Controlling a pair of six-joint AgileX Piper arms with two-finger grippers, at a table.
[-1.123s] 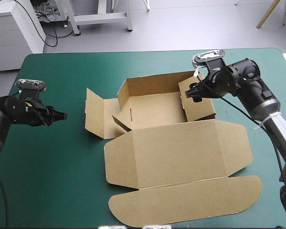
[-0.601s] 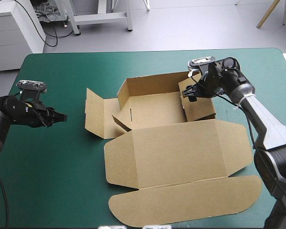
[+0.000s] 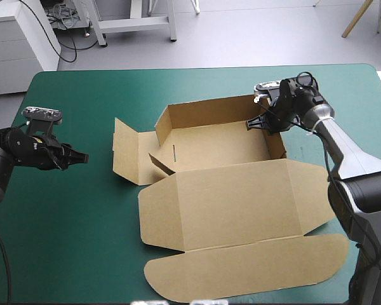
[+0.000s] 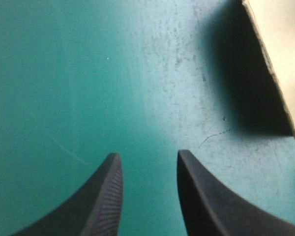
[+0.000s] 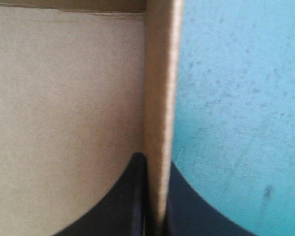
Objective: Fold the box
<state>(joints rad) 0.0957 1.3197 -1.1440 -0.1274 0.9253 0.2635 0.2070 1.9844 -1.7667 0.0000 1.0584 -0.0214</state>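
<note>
Brown box (image 3: 235, 203) on teal-green cover (image 3: 82, 210): open tray, lid flat, left seemingly untucked.

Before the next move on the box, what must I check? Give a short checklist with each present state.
1. Right hand shut on the right wall: ok.
2. Right wall upright: ok.
3. Left hand open, over bare teal-green cover: ok.
4. Left panel folded in: not ok, it spreads outward.
5. Lid flat toward the near edge: ok.
6. Right wall tucked and locked: cannot tell.

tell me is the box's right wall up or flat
Up: the right gripper is shut on the box, its wall standing upright between the fingers.
</note>
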